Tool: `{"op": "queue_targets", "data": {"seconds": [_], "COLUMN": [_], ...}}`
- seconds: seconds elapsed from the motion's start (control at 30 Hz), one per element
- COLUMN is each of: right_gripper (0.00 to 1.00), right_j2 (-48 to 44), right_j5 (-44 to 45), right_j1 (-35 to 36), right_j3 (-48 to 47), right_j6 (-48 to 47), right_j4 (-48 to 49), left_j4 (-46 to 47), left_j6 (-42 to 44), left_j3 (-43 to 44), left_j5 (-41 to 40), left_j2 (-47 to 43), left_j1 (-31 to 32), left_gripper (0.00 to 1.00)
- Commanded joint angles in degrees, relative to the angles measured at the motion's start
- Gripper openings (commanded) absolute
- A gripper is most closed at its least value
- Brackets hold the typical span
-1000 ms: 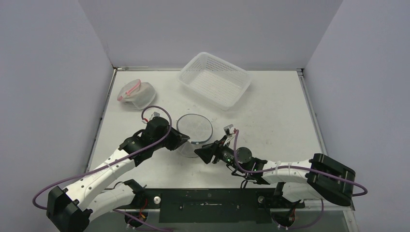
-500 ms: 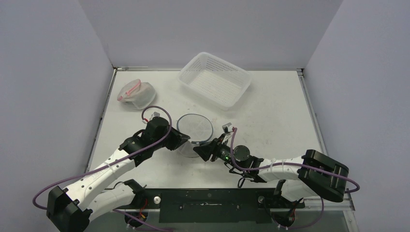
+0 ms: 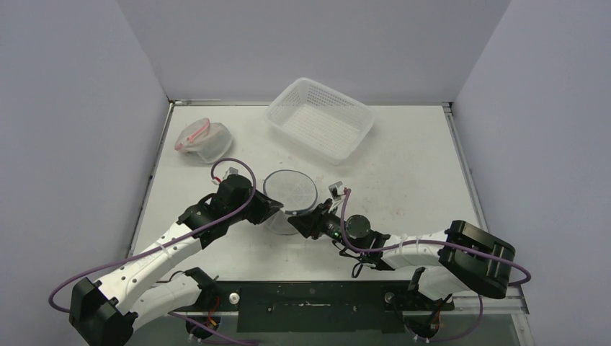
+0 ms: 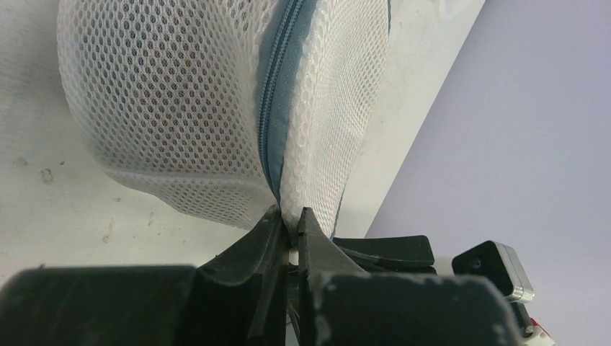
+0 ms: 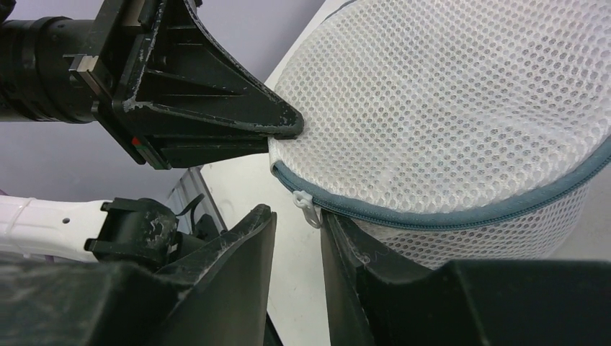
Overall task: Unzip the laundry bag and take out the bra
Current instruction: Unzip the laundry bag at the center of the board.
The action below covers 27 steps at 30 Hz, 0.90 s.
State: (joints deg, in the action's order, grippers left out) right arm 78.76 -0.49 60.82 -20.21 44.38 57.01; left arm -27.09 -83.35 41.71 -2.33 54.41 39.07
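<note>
at mid-surface, just ahead of both arms: round mesh bag (image 3: 290, 193) stands on the surface (image 3: 403, 166). zip (image 4: 276, 101) is closed as far as can be seen. left jaws are clamped together on the bag's mesh seam right beside the zip, pinning that edge.

change over the last second: right arm has crept in toward the bag, and right jaws have narrowed from wide to a slim gap. they now straddle the white pull (image 5: 308, 207). right wrist view shows a sliver of space beside the tab, so they are apart, not yet gripping.

bra: not made out, only a faint darker shade behind the mesh, presumably inside.

basket (image 3: 320, 119) at rear centre and a pinkish bundle (image 3: 202, 140) at rear left, both well apart from the bag.

judgement: step in hand is taking the pull; unzipping not begun. risk: the tab looks small and floppy and could slip out as the jaws meet. left hold must resist the tug along the zip.
</note>
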Motion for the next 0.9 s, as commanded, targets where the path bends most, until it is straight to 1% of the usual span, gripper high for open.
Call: {"op": "queue_targets", "data": {"seconds": [0.0, 0.1, 0.13, 0.17, 0.33, 0.43, 0.63, 0.7, 0.87], "right_gripper": [0.28, 0.24, 0.20, 0.19, 0.13, 0.06, 0.05, 0.05, 0.05], "right_j2": [-1.14, -1.48, -1.58, -1.64, -2.34, -3.55, -6.15, -7.64, -13.18], "right_j5": [-0.21, 0.13, 0.14, 0.18, 0.32, 2.51, 4.10, 5.64, 11.41], "right_j1": [-0.61, -0.94, -1.04, -1.10, -1.40, -1.40, -1.22, -1.14, -0.62], "right_j3": [-0.67, -0.30, -0.28, -0.25, 0.35, 0.80, 1.24, 1.39, 2.02], "right_j6": [-0.16, -0.04, 0.04, 0.17, -0.13, -0.45, -1.75, -2.34, -4.04], "right_j4": [3.71, 3.47, 3.27, 2.86, 2.25, 1.15, -2.98, -5.91, -17.06], "left_j4": [2.76, 3.07, 3.09, 3.13, 3.35, 3.45, 3.36, 3.51, 5.57], "left_j6": [0.11, 0.10, 0.12, 0.07, 0.02, 0.16, 0.69, 1.00, 3.02], "left_j3": [0.13, -0.20, -0.27, -0.40, -0.67, -0.84, -0.55, -0.50, -0.46], "left_j5": [-0.27, -0.23, -0.22, -0.23, -0.20, -0.19, -0.35, -0.33, 1.06], "left_j2": [-0.94, -0.87, -0.86, -0.87, -0.91, -0.99, -1.30, -1.28, -0.38], "left_j1": [0.22, 0.22, 0.22, 0.22, 0.22, 0.22, 0.21, 0.22, 0.30], "left_gripper": [0.00, 0.00, 0.00, 0.00, 0.00, 0.00, 0.00, 0.00, 0.00]}}
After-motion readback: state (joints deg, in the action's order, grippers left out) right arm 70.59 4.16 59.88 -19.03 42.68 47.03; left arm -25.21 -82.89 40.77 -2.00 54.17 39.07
